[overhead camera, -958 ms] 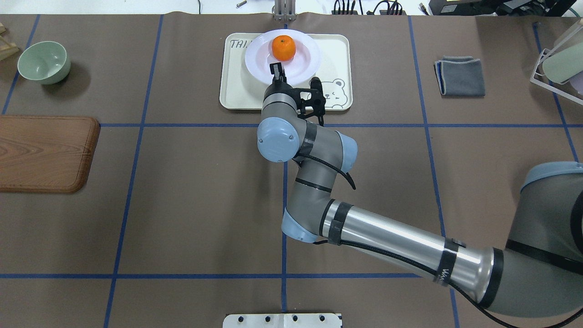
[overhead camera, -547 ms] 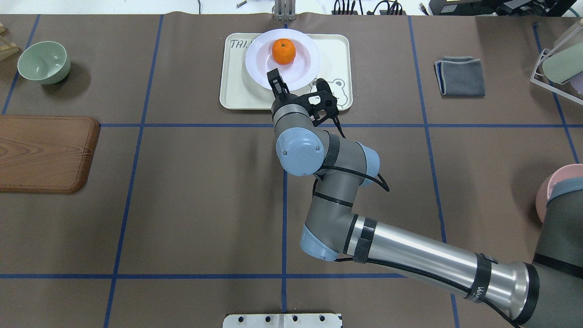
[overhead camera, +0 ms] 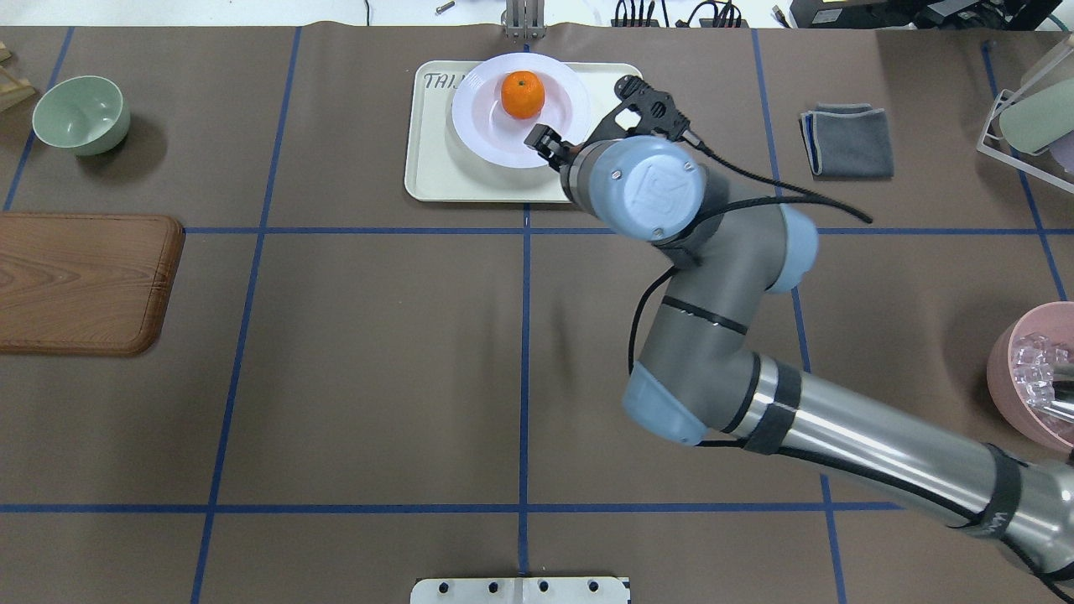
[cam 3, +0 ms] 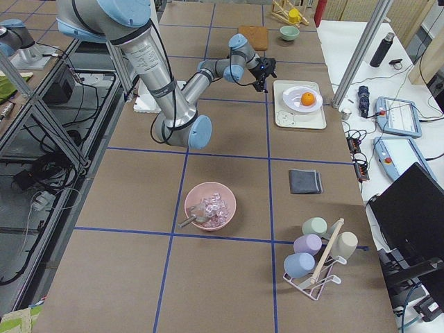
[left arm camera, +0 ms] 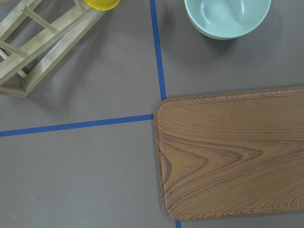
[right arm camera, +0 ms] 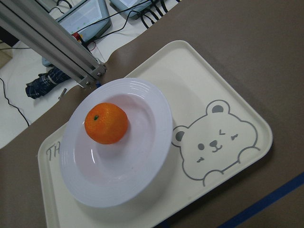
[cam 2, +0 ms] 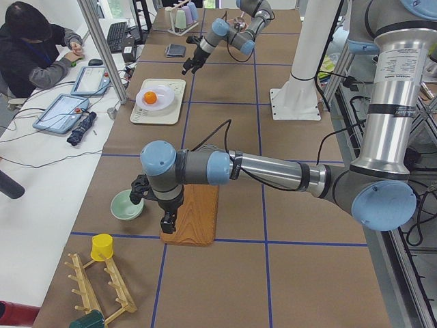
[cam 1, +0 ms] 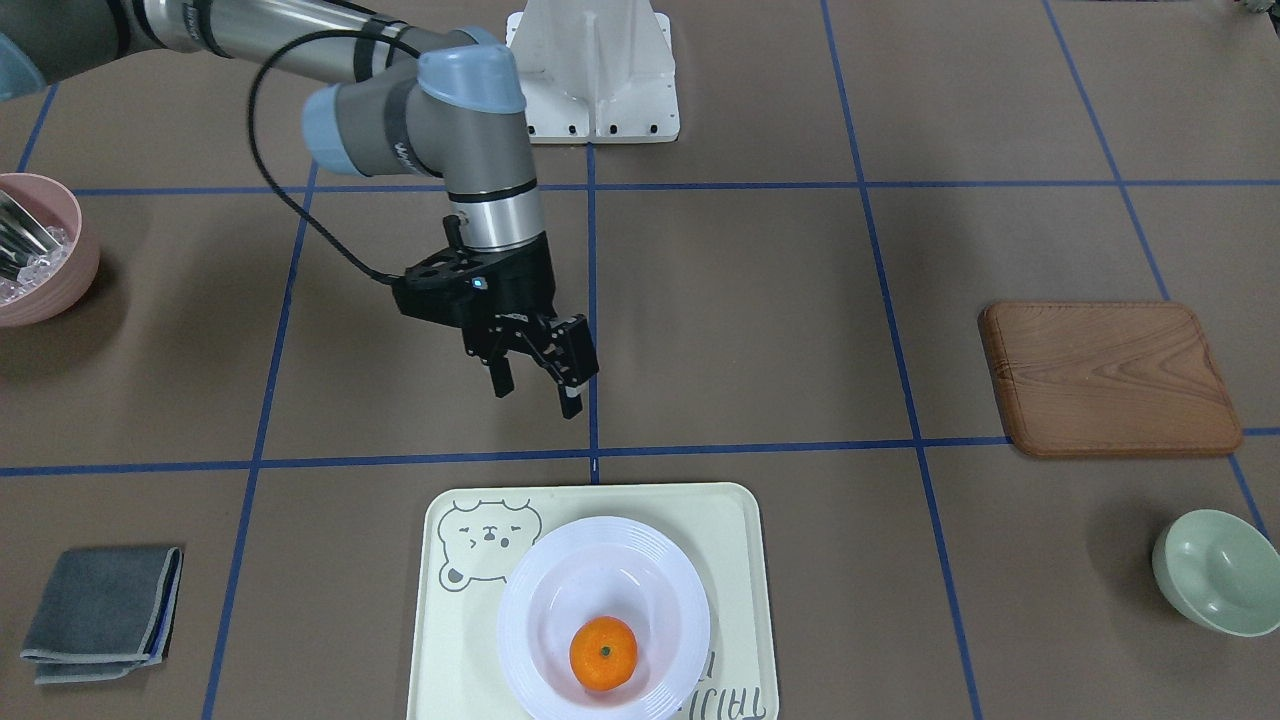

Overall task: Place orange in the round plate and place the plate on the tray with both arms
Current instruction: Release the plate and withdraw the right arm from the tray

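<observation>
The orange (cam 1: 603,653) lies in the round white plate (cam 1: 535,600), which rests on the cream bear tray (cam 1: 735,560) at the table's far middle. The overhead view shows the same orange (overhead camera: 522,93), plate (overhead camera: 478,117) and tray (overhead camera: 436,172). My right gripper (cam 1: 537,392) hangs open and empty above bare table, on the robot's side of the tray and apart from it. Its wrist camera looks down at the orange (right arm camera: 106,123). My left gripper (cam 2: 166,222) hovers over the wooden board (cam 2: 194,219); I cannot tell if it is open or shut.
A mint-green bowl (overhead camera: 81,113) and the wooden board (overhead camera: 84,281) are on the left. A folded grey cloth (overhead camera: 847,140), a cup rack (overhead camera: 1028,117) and a pink bowl (overhead camera: 1028,377) of clear pieces are on the right. A person (cam 2: 34,48) sits beside the table.
My right arm has drawn back from the plate and swung to the right, with its wrist turned. The plate, orange and tray have stayed put. The pink bowl has come into view.
</observation>
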You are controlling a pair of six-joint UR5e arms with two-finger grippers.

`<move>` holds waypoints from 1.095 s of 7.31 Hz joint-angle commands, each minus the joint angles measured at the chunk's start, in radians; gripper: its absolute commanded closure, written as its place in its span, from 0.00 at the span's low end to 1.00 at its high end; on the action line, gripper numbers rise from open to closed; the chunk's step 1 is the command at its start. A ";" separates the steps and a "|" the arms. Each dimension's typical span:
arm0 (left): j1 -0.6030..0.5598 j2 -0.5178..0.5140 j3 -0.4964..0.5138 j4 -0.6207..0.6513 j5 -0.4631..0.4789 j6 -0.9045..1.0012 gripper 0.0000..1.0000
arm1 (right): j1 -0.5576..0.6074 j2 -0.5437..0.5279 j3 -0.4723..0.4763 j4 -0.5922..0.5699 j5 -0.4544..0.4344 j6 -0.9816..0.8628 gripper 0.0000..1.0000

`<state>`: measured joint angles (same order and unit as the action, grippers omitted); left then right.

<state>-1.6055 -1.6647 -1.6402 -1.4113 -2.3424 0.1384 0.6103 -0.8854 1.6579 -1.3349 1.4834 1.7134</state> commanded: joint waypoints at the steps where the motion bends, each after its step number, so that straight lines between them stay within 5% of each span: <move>1: -0.001 0.000 0.000 0.000 0.000 0.001 0.02 | 0.145 -0.070 0.112 -0.201 0.195 -0.337 0.00; 5: -0.001 0.028 -0.030 0.000 -0.002 -0.032 0.02 | 0.539 -0.287 0.145 -0.277 0.597 -1.099 0.00; 8: -0.001 0.029 -0.035 0.000 -0.028 -0.031 0.02 | 0.783 -0.479 0.117 -0.286 0.731 -1.536 0.00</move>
<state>-1.6061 -1.6358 -1.6740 -1.4113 -2.3655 0.1073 1.2907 -1.2828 1.7903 -1.6163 2.1519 0.3643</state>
